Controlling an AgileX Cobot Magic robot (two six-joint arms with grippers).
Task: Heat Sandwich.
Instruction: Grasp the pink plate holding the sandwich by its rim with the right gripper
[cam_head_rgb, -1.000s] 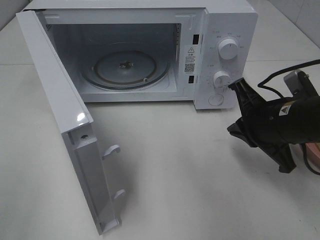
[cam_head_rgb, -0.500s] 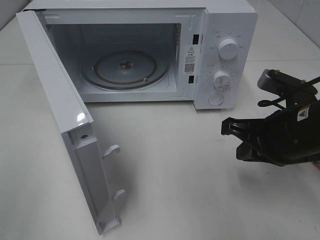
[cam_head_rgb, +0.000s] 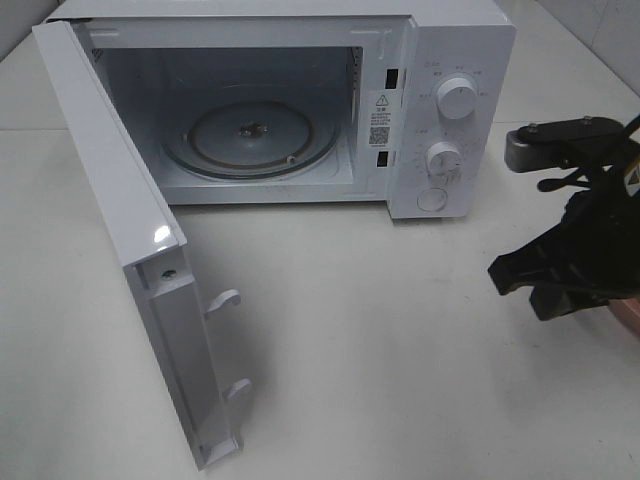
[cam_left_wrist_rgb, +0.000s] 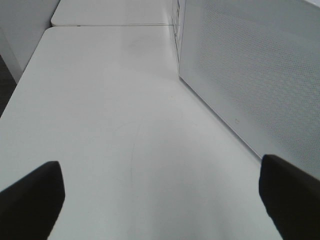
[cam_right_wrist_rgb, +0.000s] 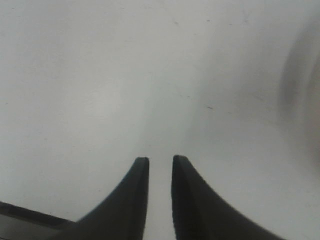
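The sandwich is out of view in every frame. The white microwave (cam_head_rgb: 455, 50) stands at the back of the table with its door (cam_head_rgb: 120, 230) swung wide open toward the front left. Its glass turntable (cam_head_rgb: 250, 135) is bare. My right gripper (cam_head_rgb: 503, 276) hangs at the right edge, right of the control knobs and tilted down at the table. In the right wrist view the right gripper (cam_right_wrist_rgb: 160, 161) has its fingers a narrow gap apart, with only bare table between them. My left gripper (cam_left_wrist_rgb: 160, 200) is wide open and empty, beside the microwave's perforated side wall (cam_left_wrist_rgb: 250, 65).
A thin pinkish sliver (cam_head_rgb: 630, 315) shows at the right edge behind the right arm; I cannot tell what it is. The white table (cam_head_rgb: 380, 340) stretches in front of the microwave. The open door stands out over the front left.
The right arm has pulled back to the right, away from the microwave's knobs, and tipped down toward the table. Its fingers have parted a little. The left gripper is unchanged.
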